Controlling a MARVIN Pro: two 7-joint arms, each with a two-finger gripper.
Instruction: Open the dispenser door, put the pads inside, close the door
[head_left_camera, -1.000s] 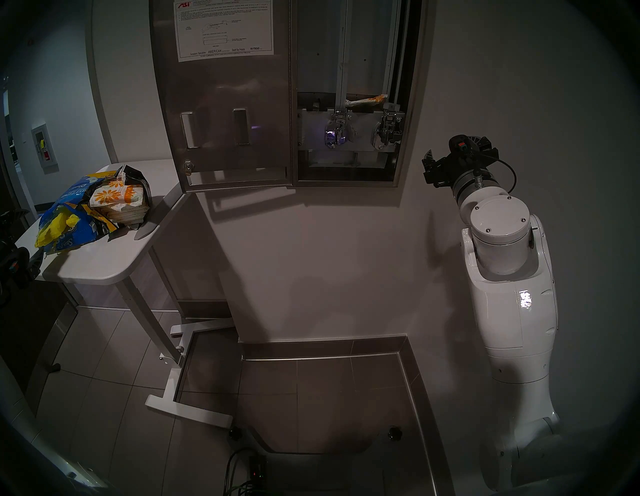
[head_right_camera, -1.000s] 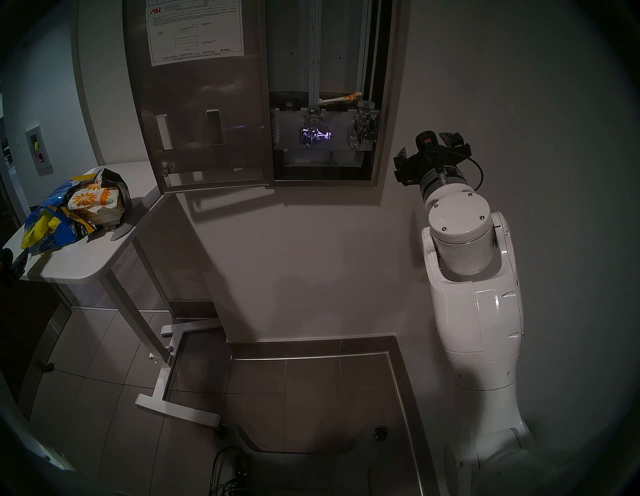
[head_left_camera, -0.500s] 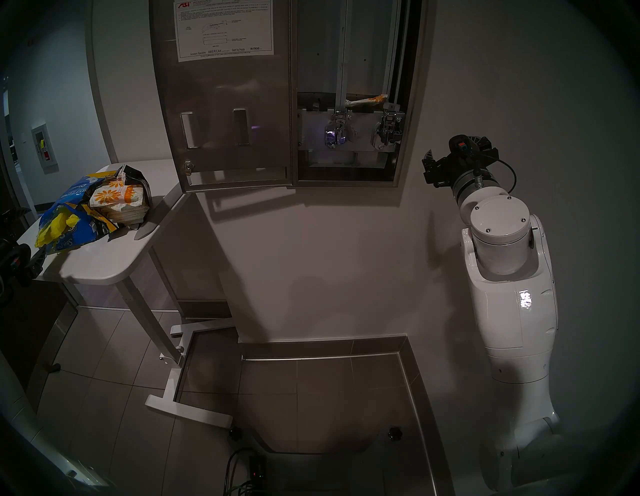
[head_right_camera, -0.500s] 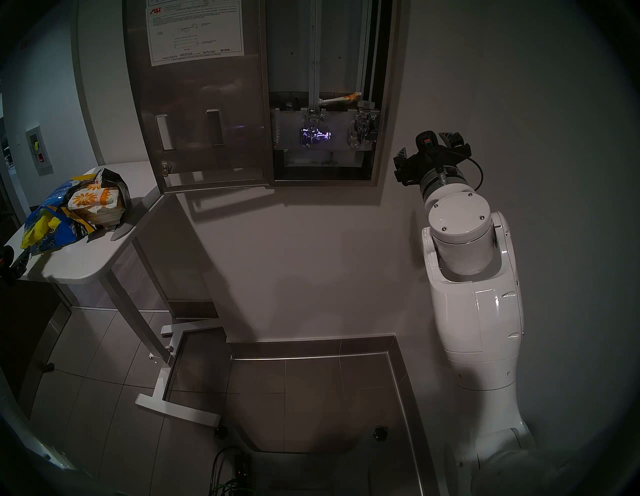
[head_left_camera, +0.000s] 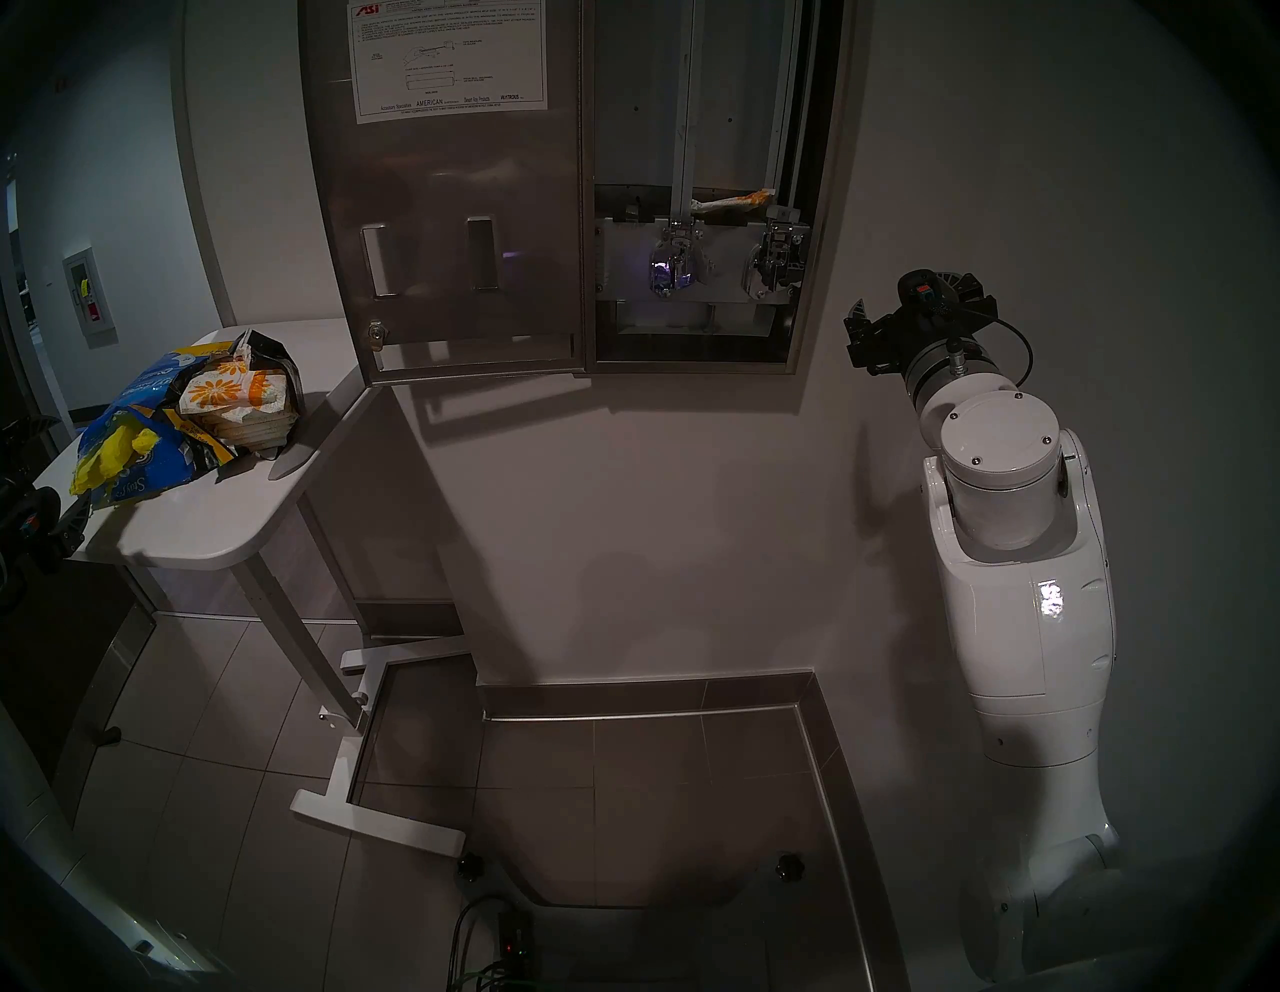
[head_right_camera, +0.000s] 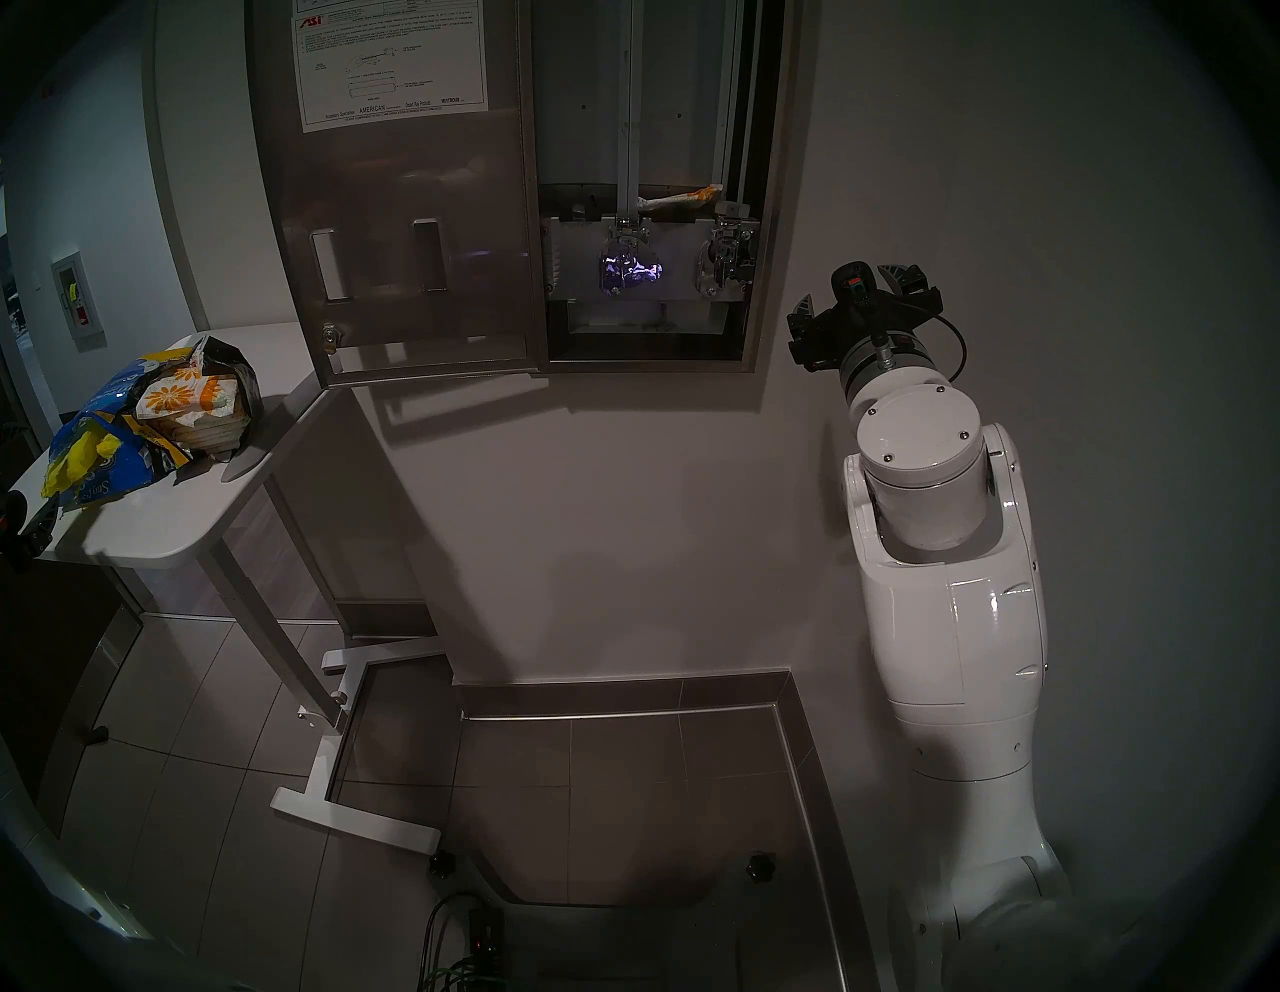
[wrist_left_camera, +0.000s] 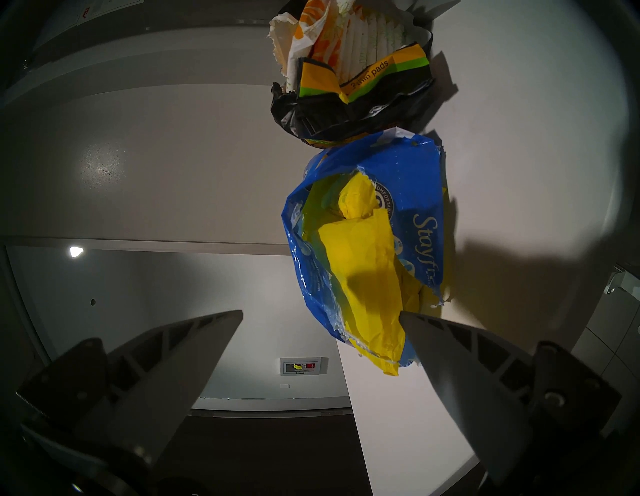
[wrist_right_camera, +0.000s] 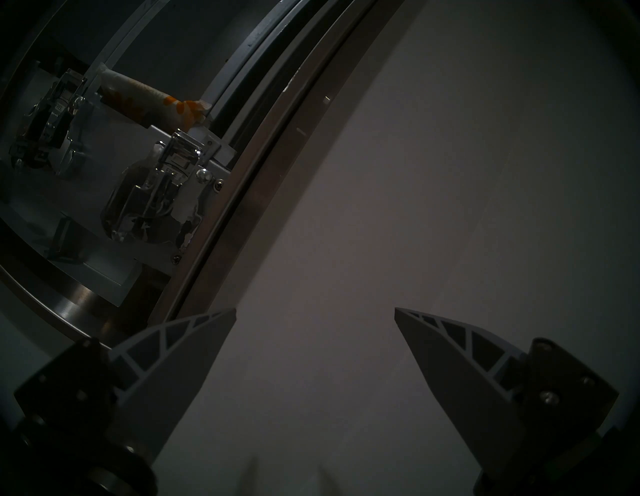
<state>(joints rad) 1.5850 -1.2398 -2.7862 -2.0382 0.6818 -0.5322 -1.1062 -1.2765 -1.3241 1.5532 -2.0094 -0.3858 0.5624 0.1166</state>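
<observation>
Head stereo left shows nothing changed: the dispenser door (head_left_camera: 443, 228) stays swung wide, one flowered pad (head_left_camera: 731, 202) lies inside the dispenser (head_left_camera: 821, 208), the other pads (head_left_camera: 232, 405) wait on the table (head_left_camera: 201, 533). My left gripper (wrist_left_camera: 320, 313) and right gripper (wrist_right_camera: 315, 310) stay spread and empty, so loading is stalled.

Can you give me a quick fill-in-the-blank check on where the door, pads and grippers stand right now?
1. The dispenser door hangs ____.
2. One flower-print pad lies inside the ____.
3. The left gripper is open beside the ____ pad.
4. The right gripper holds ____.

Missing words: open; dispenser; yellow; nothing
</observation>
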